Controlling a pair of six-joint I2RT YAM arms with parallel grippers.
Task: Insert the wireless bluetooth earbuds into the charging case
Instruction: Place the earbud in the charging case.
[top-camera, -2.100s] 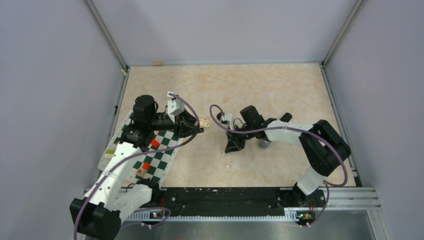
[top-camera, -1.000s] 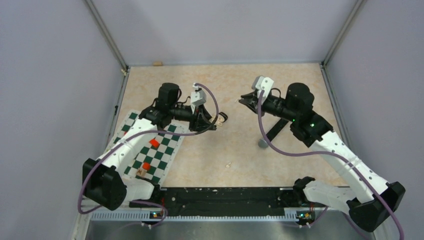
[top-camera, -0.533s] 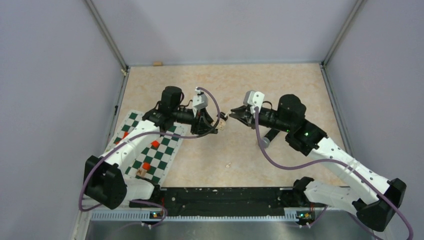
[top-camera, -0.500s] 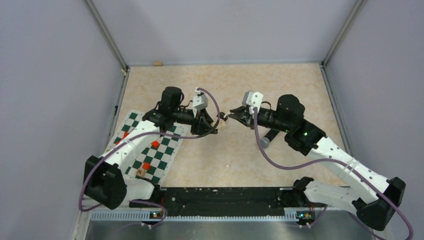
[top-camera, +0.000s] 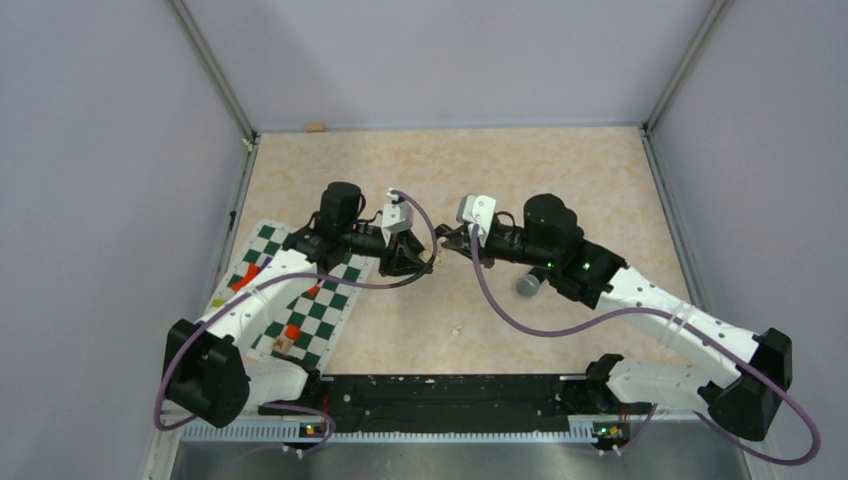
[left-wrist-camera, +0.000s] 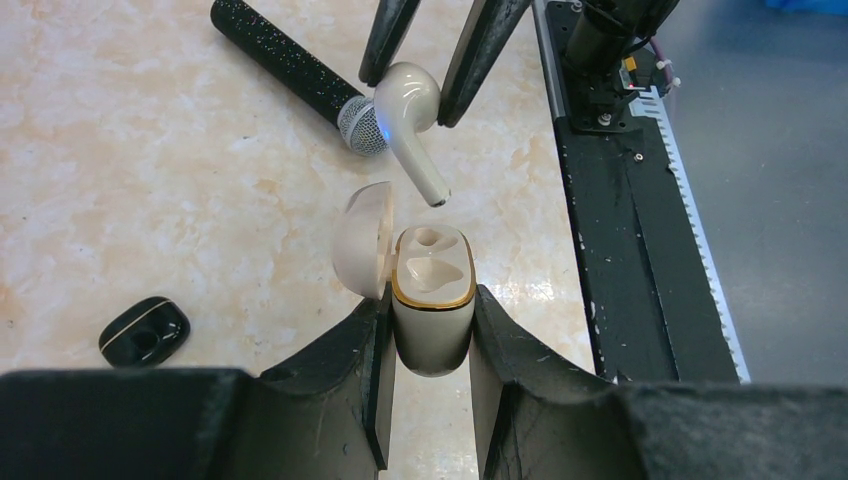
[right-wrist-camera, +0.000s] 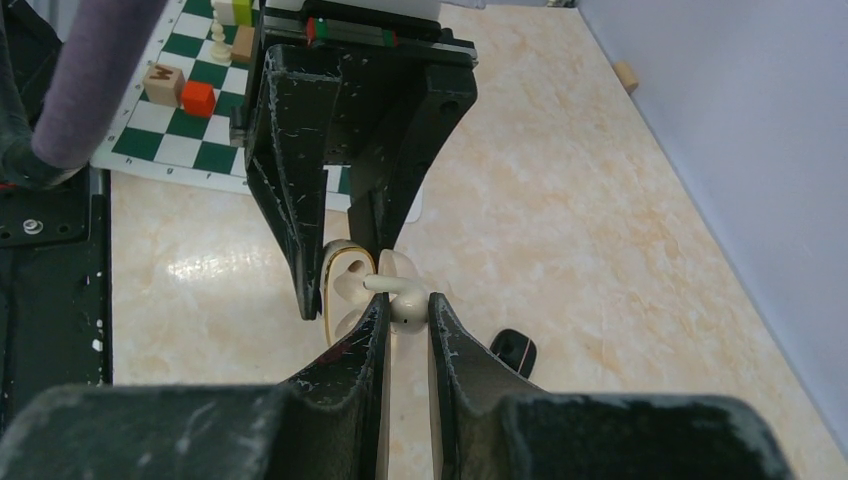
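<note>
My left gripper (left-wrist-camera: 430, 345) is shut on a white charging case (left-wrist-camera: 432, 300) with a gold rim, its lid (left-wrist-camera: 362, 240) swung open to the left and both sockets empty. My right gripper (right-wrist-camera: 408, 312) is shut on a white earbud (right-wrist-camera: 405, 296), also seen from the left wrist (left-wrist-camera: 410, 110), with its stem pointing at the case opening, just short of it. In the top view the two grippers (top-camera: 425, 255) (top-camera: 450, 245) meet tip to tip above the table's middle. A small white earbud (top-camera: 456, 329) lies on the table nearer the front. No black earbuds show.
A black glittery microphone (left-wrist-camera: 295, 75) with a silver head (top-camera: 528, 284) lies on the table right of the grippers. A black charging case (left-wrist-camera: 145, 330) lies closed on the table. A green-and-white chessboard mat (top-camera: 300, 305) with coloured blocks lies at the left.
My right arm has risen, bringing the white earbud up to the case held by my left gripper. My left gripper has dropped slightly and shifted a little nearer.
</note>
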